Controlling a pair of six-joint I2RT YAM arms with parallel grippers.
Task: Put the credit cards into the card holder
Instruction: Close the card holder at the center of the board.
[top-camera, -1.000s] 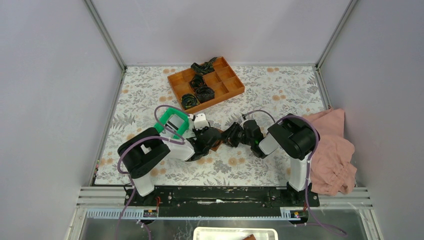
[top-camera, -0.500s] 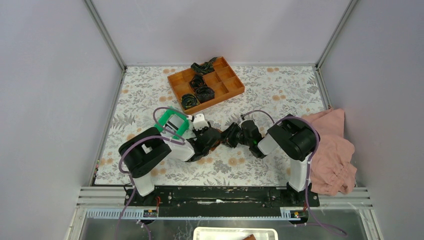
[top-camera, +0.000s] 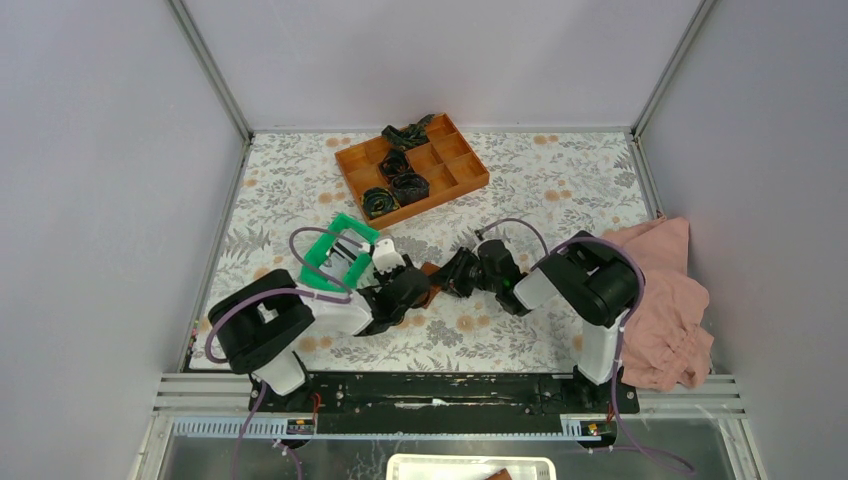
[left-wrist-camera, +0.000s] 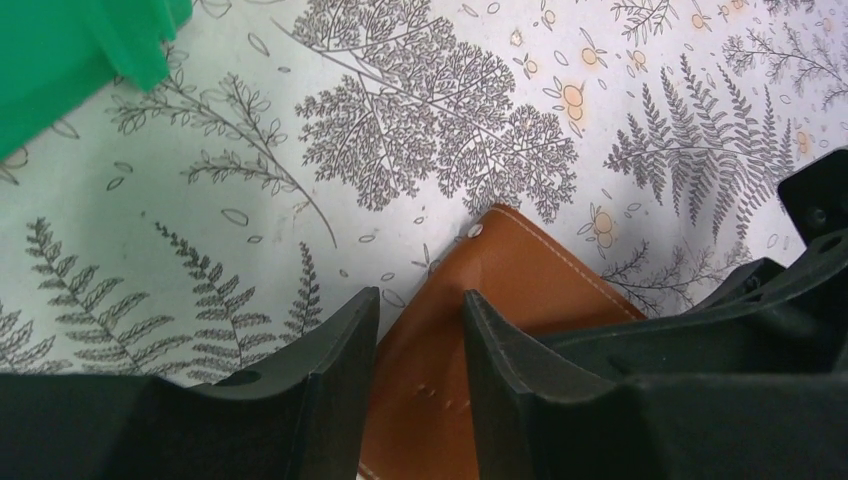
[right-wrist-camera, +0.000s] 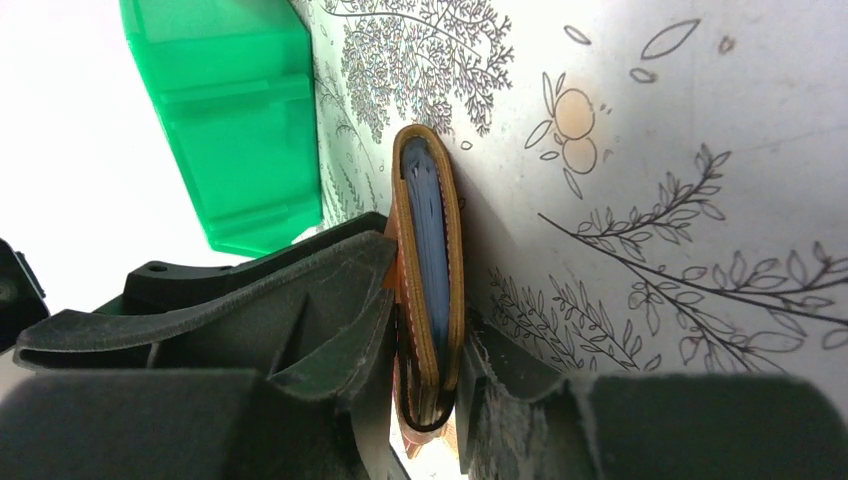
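grey enclosure walls, floral mat (top-camera: 560, 190) on the table. orange compartment tray (top-camera: 455, 165) sits at the far side with black coils (top-camera: 408, 186) in some of its cells. pink cloth (top-camera: 665, 300) is bunched at the right edge, beside the right arm's base. green tray (top-camera: 345, 222) lies left of centre, just past the left arm's wrist.

both arms meet mid-table, tips nearly nose to nose over the card holder (top-camera: 432, 270).

right gripper (right-wrist-camera: 430, 300): clamped on the card holder. on my right wrist cam the holder stands edge-on between the two fingers, folded, with one brown leather edge (right-wrist-camera: 455, 250) against the mat. the lining shows as a grey-blue strip inside the fold; the credit cards are still in the green tray. i can't count them from here.

left gripper (left-wrist-camera: 420, 300): fingers apart, gripping nothing. on the left wrist cam i see the holder's brown face (left-wrist-camera: 520, 270) and its stitched edge through the gap and just beyond the tips, snap stud at the corner. the fingers hover just over it; i can't tell whether they touch it. the right gripper's black body fills the right side of that view, up against the holder.

the green tray's corner is top-left on the left cam, apart from the holder.
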